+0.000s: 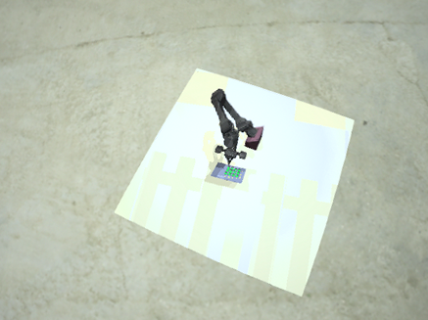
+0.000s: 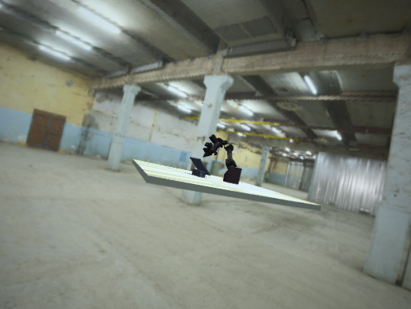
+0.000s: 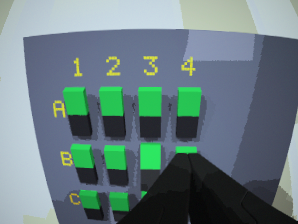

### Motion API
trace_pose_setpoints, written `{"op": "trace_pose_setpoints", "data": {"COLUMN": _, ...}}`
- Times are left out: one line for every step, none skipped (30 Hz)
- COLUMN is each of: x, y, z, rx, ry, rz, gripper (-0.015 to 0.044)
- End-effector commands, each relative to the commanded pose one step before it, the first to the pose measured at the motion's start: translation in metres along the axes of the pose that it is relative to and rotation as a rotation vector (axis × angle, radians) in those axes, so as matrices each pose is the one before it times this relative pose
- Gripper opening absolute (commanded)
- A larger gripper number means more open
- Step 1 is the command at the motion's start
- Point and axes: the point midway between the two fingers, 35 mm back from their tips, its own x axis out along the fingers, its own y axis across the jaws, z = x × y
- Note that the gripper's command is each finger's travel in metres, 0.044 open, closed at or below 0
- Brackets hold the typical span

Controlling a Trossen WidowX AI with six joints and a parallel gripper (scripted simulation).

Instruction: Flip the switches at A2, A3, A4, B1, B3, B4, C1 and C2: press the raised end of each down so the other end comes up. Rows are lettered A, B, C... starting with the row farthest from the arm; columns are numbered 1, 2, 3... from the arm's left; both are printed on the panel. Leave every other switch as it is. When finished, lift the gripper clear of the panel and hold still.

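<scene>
The slate-blue switch panel [image 3: 226, 63] [image 1: 218, 173] [image 2: 199, 166] carries green rocker switches under yellow column numbers 1 to 4 and row letters A, B, C. In the wrist view row A shows whole: A1 [image 3: 75, 103], A2 [image 3: 112, 103], A3 [image 3: 149, 103], A4 [image 3: 189, 104]. B1 [image 3: 83, 156], B2 [image 3: 115, 159] and B3 [image 3: 150, 156] show; B4 [image 3: 186, 151] is mostly covered. C1 [image 3: 89, 199] and C2 [image 3: 119, 201] show partly. My gripper [image 3: 185, 163] [image 1: 232, 159] is shut and empty, its dark tip at the near edge of B4. The rest of row C is hidden by the fingers.
The panel rests tilted on a pale yellow-and-white patterned table [image 1: 280, 229] [image 2: 167, 175]. The arm's maroon base [image 1: 254, 137] [image 2: 232, 175] stands behind the panel. The table hangs in a large hall with concrete pillars [image 2: 208, 116].
</scene>
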Motion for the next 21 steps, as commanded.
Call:
{"op": "trace_pose_setpoints", "data": {"x": -0.00302, "y": -0.00754, "z": 0.00608, "rx": 0.0023, "ry": -0.00819, "rz": 0.00585, "gripper": 0.0}}
{"op": "trace_pose_setpoints", "data": {"x": 0.0019, "y": 0.00006, "z": 0.00019, "rx": 0.0001, "ry": 0.0015, "rz": -0.00001, "gripper": 0.0}}
{"op": "trace_pose_setpoints", "data": {"x": 0.00573, "y": 0.00011, "z": 0.00048, "rx": 0.0002, "ry": 0.00439, "rz": -0.00009, "gripper": 0.0}}
{"op": "trace_pose_setpoints", "data": {"x": 0.00965, "y": -0.00002, "z": 0.00054, "rx": 0.0003, "ry": 0.00695, "rz": -0.00036, "gripper": 0.0}}
{"op": "trace_pose_setpoints", "data": {"x": 0.00975, "y": -0.00028, "z": 0.00023, "rx": 0.0002, "ry": 0.00652, "rz": -0.00065, "gripper": 0.0}}
{"op": "trace_pose_setpoints", "data": {"x": 0.00589, "y": -0.00028, "z": -0.00001, "rx": 0.0001, "ry": 0.00371, "rz": -0.00054, "gripper": 0.0}}
{"op": "trace_pose_setpoints", "data": {"x": 0.00197, "y": -0.00011, "z": -0.00003, "rx": 0.0, "ry": 0.00121, "rz": -0.0002, "gripper": 0.0}}
{"op": "trace_pose_setpoints", "data": {"x": 0.0, "y": 0.0, "z": 0.0, "rx": 0.0, "ry": 0.0, "rz": 0.0, "gripper": 0.0}}
{"op": "trace_pose_setpoints", "data": {"x": 0.0, "y": 0.0, "z": 0.0, "rx": 0.0, "ry": 0.0, "rz": 0.0, "gripper": 0.0}}
{"op": "trace_pose_setpoints", "data": {"x": 0.0, "y": 0.0, "z": 0.0, "rx": 0.0, "ry": 0.0, "rz": 0.0, "gripper": 0.0}}
{"op": "trace_pose_setpoints", "data": {"x": 0.0, "y": 0.0, "z": 0.0, "rx": 0.0, "ry": 0.0, "rz": 0.0, "gripper": 0.0}}
{"op": "trace_pose_setpoints", "data": {"x": 0.0, "y": 0.0, "z": 0.0, "rx": 0.0, "ry": 0.0, "rz": 0.0, "gripper": 0.0}}
{"op": "trace_pose_setpoints", "data": {"x": 0.0, "y": 0.0, "z": 0.0, "rx": 0.0, "ry": 0.0, "rz": 0.0, "gripper": 0.0}}
{"op": "trace_pose_setpoints", "data": {"x": 0.0, "y": 0.0, "z": 0.0, "rx": 0.0, "ry": 0.0, "rz": 0.0, "gripper": 0.0}}
{"op": "trace_pose_setpoints", "data": {"x": 0.0, "y": 0.0, "z": 0.0, "rx": 0.0, "ry": 0.0, "rz": 0.0, "gripper": 0.0}}
{"op": "trace_pose_setpoints", "data": {"x": 0.00124, "y": -0.00002, "z": 0.00004, "rx": 0.0, "ry": -0.00006, "rz": -0.00006, "gripper": 0.0}}
{"op": "trace_pose_setpoints", "data": {"x": 0.00371, "y": -0.00009, "z": 0.00007, "rx": 0.0, "ry": -0.00023, "rz": -0.00026, "gripper": 0.0}}
{"op": "trace_pose_setpoints", "data": {"x": 0.0037, "y": -0.00014, "z": 0.00002, "rx": 0.0, "ry": -0.0003, "rz": -0.00037, "gripper": 0.0}}
{"op": "trace_pose_setpoints", "data": {"x": 0.00123, "y": -0.00006, "z": -0.00001, "rx": 0.0, "ry": -0.00012, "rz": -0.00015, "gripper": 0.0}}
{"op": "trace_pose_setpoints", "data": {"x": 0.0, "y": 0.0, "z": 0.0, "rx": 0.0, "ry": 0.0, "rz": 0.0, "gripper": 0.0}}
{"op": "trace_pose_setpoints", "data": {"x": 0.00025, "y": 0.0, "z": 0.00002, "rx": 0.0, "ry": 0.0, "rz": 0.0, "gripper": 0.0}}
